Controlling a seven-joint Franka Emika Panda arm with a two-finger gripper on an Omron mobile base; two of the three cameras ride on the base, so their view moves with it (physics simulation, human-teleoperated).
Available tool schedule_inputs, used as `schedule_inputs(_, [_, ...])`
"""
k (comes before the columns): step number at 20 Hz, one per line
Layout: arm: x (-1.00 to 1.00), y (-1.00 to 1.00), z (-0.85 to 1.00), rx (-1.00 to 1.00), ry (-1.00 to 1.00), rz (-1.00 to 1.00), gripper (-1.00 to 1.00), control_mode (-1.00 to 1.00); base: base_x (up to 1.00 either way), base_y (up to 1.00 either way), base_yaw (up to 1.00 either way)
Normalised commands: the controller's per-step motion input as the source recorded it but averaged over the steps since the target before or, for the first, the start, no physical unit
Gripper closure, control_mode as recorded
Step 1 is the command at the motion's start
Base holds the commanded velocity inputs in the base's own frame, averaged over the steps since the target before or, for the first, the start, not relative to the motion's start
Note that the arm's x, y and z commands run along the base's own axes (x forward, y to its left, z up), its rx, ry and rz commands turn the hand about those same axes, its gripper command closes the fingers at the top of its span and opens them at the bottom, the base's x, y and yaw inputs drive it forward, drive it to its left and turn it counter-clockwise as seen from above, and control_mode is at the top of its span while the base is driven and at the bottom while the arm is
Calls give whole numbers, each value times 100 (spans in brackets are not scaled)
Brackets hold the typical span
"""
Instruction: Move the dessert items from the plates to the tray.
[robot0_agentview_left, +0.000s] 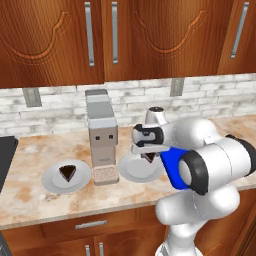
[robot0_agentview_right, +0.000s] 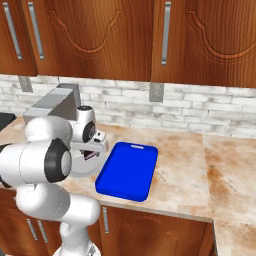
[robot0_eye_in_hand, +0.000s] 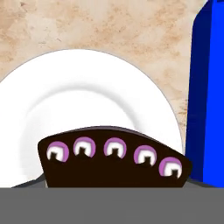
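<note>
The gripper (robot0_agentview_left: 148, 156) holds the small dark cake slice (robot0_eye_in_hand: 114, 162) above the round white plate (robot0_eye_in_hand: 83, 100); next, carry it to the flat blue tray (robot0_agentview_right: 127, 170)

- Cake slice (robot0_eye_in_hand: 114, 164): dark wedge with a row of pale purple dots, right at the fingers, over the near plate (robot0_eye_in_hand: 83, 105).
- Second cake slice (robot0_agentview_left: 67, 172): lies flat on the other plate (robot0_agentview_left: 52, 182), well away from the fingers.
- Blue tray (robot0_agentview_right: 127, 170): flat on the counter, just beside the near plate.
</note>
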Motion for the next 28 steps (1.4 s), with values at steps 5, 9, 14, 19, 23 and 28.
schedule_inputs(5, [-14, -60, 38, 0, 1, 0, 100, -100, 0, 0, 0])
schedule_inputs(9, [-33, -64, 14, 0, 4, 0, 100, -100, 0, 0, 0])
schedule_inputs(14, [-44, -64, 0, 0, 10, 0, 100, -100, 0, 0, 0])
schedule_inputs(19, [-30, -60, -7, 0, 10, 0, 100, -100, 0, 0, 0])
schedule_inputs(23, [-7, -44, -21, 0, 7, 1, 100, -100, 0, 0, 0])
schedule_inputs(28, [-3, -31, -23, 0, 9, 1, 100, -100, 0, 0, 0])
